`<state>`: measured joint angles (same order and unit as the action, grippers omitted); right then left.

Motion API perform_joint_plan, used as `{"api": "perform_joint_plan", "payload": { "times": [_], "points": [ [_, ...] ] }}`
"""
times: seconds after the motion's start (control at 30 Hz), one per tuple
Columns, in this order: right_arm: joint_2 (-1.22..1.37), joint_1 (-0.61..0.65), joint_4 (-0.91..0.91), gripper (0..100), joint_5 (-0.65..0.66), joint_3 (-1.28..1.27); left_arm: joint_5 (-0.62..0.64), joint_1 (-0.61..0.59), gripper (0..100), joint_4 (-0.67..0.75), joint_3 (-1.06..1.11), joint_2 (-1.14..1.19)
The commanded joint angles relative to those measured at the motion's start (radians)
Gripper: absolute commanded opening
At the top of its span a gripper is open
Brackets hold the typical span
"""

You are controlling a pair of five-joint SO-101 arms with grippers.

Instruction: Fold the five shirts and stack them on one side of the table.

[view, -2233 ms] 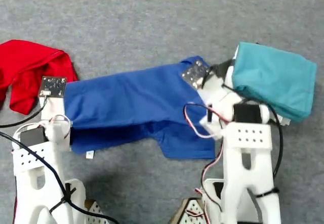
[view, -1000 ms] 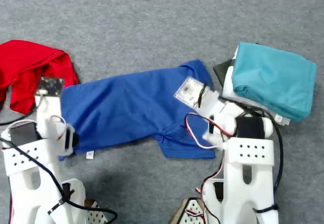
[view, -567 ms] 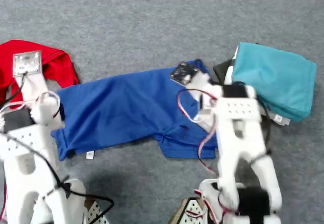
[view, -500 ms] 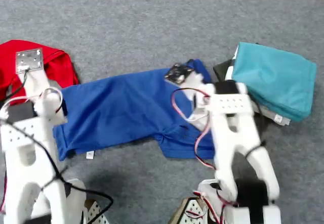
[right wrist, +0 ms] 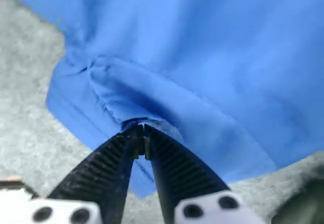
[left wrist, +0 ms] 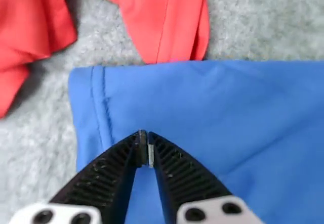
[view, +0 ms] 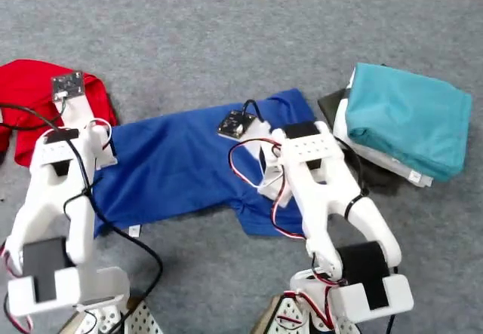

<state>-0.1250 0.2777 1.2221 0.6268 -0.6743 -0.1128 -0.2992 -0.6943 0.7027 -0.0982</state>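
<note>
- L gripper (left wrist: 143, 143): jaws pressed together over flat blue cotton shirt (view: 173, 164), by crumpled red shirt (view: 30, 93).
- I see R gripper (right wrist: 141, 139) closed too, at a pucker in blue shirt, mid grey table (view: 226, 47).

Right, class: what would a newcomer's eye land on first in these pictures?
The blue shirt spread across the middle, with the left gripper and right gripper shut over it. Next, the crumpled red shirt at the far left and the folded teal shirt topping the pile on the right.
</note>
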Motion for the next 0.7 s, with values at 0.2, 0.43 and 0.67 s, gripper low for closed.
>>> {"api": "perform_joint_plan", "payload": {
  "times": [0.2,0.43,0.67],
  "points": [
    [-0.203,0.182,0.046,0.4,0.009,-0.157,0.009,-0.044,2,0.075,-0.071,0.065],
    [-0.22,0.113,0.048,0.4,0.008,-0.007,0.063,-0.064,2,0.072,-0.077,0.067],
    [0.07,0.053,0.041,0.4,0.008,0.272,0.063,-0.066,2,0.072,-0.078,0.065]
  ]
}}
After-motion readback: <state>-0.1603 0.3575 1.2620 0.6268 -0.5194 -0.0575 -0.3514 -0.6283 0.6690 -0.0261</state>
